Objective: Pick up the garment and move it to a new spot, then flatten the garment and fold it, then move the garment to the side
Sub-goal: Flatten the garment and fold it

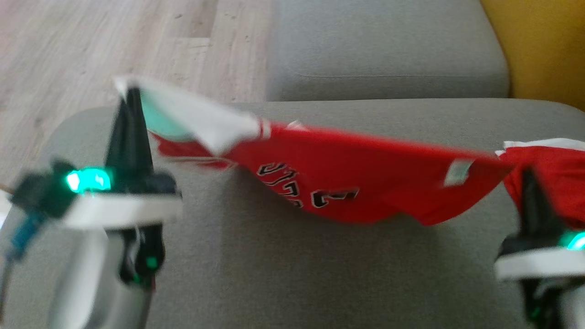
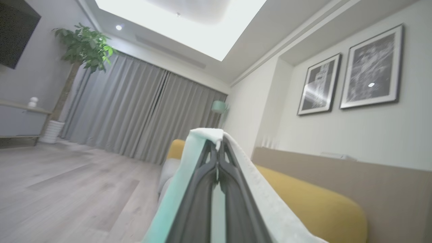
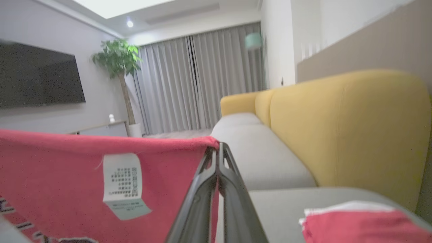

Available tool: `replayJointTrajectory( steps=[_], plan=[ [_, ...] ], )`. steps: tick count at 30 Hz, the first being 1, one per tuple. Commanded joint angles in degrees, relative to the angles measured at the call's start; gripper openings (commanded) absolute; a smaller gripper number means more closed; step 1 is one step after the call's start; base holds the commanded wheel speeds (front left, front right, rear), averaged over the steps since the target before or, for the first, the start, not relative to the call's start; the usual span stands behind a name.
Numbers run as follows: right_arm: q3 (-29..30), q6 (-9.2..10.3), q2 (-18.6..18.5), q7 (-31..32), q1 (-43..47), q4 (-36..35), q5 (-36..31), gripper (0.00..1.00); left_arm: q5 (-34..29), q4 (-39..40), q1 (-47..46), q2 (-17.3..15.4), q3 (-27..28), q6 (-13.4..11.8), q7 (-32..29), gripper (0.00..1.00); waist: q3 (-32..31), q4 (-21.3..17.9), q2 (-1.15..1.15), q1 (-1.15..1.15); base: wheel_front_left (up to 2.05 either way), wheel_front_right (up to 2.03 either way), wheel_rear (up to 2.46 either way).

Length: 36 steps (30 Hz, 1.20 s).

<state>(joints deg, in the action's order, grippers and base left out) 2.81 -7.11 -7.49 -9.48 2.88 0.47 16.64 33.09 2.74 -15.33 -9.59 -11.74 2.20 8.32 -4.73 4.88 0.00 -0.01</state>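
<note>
Red jersey hangs stretched above the grey sofa seat. The left end effector pinches its white-and-teal corner and the right end effector clamps the red hem, likely to spread it flat before laying it down.

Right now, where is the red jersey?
In the head view the red jersey hangs stretched between the left gripper and the right gripper, each pinching one end, above the grey sofa seat.
</note>
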Motion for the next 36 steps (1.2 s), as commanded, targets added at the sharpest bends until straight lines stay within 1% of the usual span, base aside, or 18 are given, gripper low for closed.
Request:
replayJointTrajectory(
  steps=[1, 3, 4, 5, 6, 8, 11, 14, 17, 19, 22, 25, 27, 31, 34, 36],
  plan=[
    [0.0, -0.37, -2.0, 2.3, -5.8, -6.0, 1.2, 0.00, 2.1, 3.5, -7.5, -0.6, 2.8, 0.8, -1.4, 0.00, -0.2, -0.6, 0.00, 0.01, 0.00, 0.00, 0.00],
    [1.1, -0.37, -3.1, 5.7, -9.4, -10.0, 2.3, 0.00, 3.3, 4.2, -11.9, -0.9, 2.7, 1.4, -3.6, 0.00, -0.1, -1.1, 0.00, 0.01, 0.00, 0.00, 0.00],
    [1.1, -0.37, -3.1, 5.7, -9.4, -10.0, 2.3, 0.00, 3.3, 4.2, -11.9, -0.9, 2.7, 1.4, -3.6, 0.00, -0.1, -1.1, 0.00, 0.01, 0.00, 0.00, 0.00],
    [1.5, -0.37, -5.5, 8.4, -14.0, -11.5, 2.5, 0.00, 4.4, 3.5, -16.7, -0.8, 2.5, 1.5, -5.8, 0.00, 0.5, -1.5, 0.00, 0.01, 0.00, 0.00, 0.00],
    [1.5, -0.37, -5.5, 8.4, -14.0, -11.5, 2.5, 0.00, 4.4, 3.5, -16.7, -0.8, 2.5, 1.5, -5.8, 0.00, 0.5, -1.5, 0.00, 0.01, 0.00, 0.00, 0.00],
    [1.0, -0.37, -7.3, 10.9, -19.3, -10.4, 3.4, 0.00, 5.4, 1.1, -21.6, -0.4, 2.8, 1.1, -7.5, 0.00, 1.4, -2.0, 0.00, 0.01, 0.00, 0.00, 0.00],
    [-0.5, -0.37, -9.0, 14.2, -27.5, -5.5, 6.1, 0.00, 7.8, -5.7, -29.1, 0.7, 3.7, -0.1, -10.7, 0.00, 3.6, -2.5, 0.00, 0.01, 0.00, 0.00, 0.00],
    [-2.9, -0.37, -10.4, 16.6, -36.1, 1.7, 8.8, 0.00, 8.2, -13.4, -36.7, 0.5, 3.8, -0.4, -12.8, 0.00, 7.4, -3.0, 0.00, 0.01, 0.00, 0.00, 0.00],
    [-5.5, -0.37, -11.2, 17.4, -45.0, 8.9, 10.6, 0.00, 6.8, -20.3, -44.6, -0.1, 3.7, -0.2, -12.2, 0.00, 12.4, -3.3, 0.00, 0.01, 0.00, 0.00, 0.00],
    [-7.2, -0.37, -11.8, 16.5, -50.7, 13.7, 10.7, 0.00, 6.1, -24.5, -49.6, 0.0, 3.6, 0.6, -10.4, 0.00, 15.4, -3.4, 0.00, 0.01, 0.00, 0.00, 0.00],
    [-9.0, -0.37, -12.8, 13.0, -58.2, 19.9, 10.0, 0.00, 5.5, -30.0, -56.7, 0.6, 3.4, 2.1, -6.6, 0.00, 19.0, -3.1, 0.00, 0.01, 0.00, 0.00, 0.00],
    [-10.0, -0.37, -13.7, 8.4, -64.3, 25.1, 9.0, 0.00, 6.0, -34.4, -62.3, 1.3, 3.6, 3.7, -2.1, 0.00, 21.0, -2.8, 0.00, 0.01, 0.00, 0.00, 0.00],
    [-10.3, -0.37, -14.4, 5.5, -67.0, 28.1, 8.4, 0.00, 6.6, -36.5, -64.5, 1.7, 3.0, 4.5, -0.3, 0.00, 21.6, -2.5, 0.00, 0.01, 0.00, 0.00, 0.00],
    [-12.2, -0.37, -16.0, 2.0, -68.7, 33.4, 8.7, 0.00, 8.3, -38.4, -64.1, 1.7, 0.4, 5.1, 0.5, 0.00, 22.2, -1.7, 0.00, 0.01, 0.00, 0.00, 0.00],
    [-14.1, -0.37, -16.8, 0.4, -67.2, 36.8, 9.4, 0.00, 9.5, -37.9, -59.9, 0.8, -1.7, 5.2, 0.3, 0.00, 22.3, -1.4, 0.00, 0.01, 0.00, 0.00, 0.00],
    [-15.1, -0.37, -17.0, -0.6, -65.3, 39.0, 10.2, 0.00, 11.1, -36.5, -55.5, 0.3, -2.8, 5.3, 0.5, 0.00, 22.1, -1.2, 0.00, 0.01, 0.00, 0.00, 0.00]
  ],
)
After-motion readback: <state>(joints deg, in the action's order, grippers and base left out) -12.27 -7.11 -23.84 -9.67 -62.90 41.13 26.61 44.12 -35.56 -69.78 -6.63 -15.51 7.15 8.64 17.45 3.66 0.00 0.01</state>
